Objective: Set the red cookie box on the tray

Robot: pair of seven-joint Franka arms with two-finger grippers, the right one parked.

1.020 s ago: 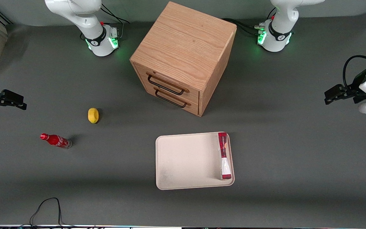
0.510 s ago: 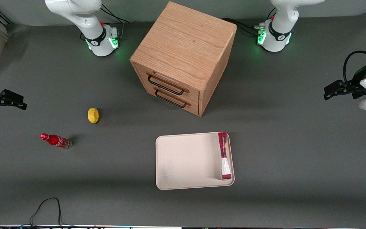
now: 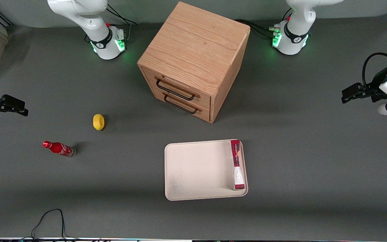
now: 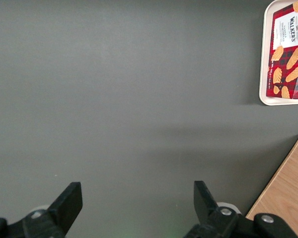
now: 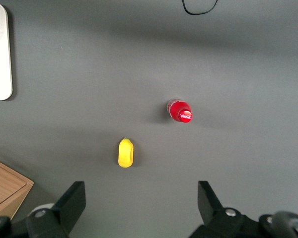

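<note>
Red cookie box (image 3: 237, 164) unmoved on tray (image 3: 193, 168); empty gripper (image 3: 346, 95), spread wide, about as high as before.

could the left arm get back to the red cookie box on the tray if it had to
Probably yes. The gripper hangs open at the working arm's end of the table, with only bare table between it and the red cookie box, which lies along the tray's edge nearest that arm.

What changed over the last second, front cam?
Only the left arm's end effector moved: it shifted slightly, empty and open, at the working arm's end of the table. The red cookie box stayed on the tray, along its edge; cabinet, soda bottle and yellow object unchanged.
</note>
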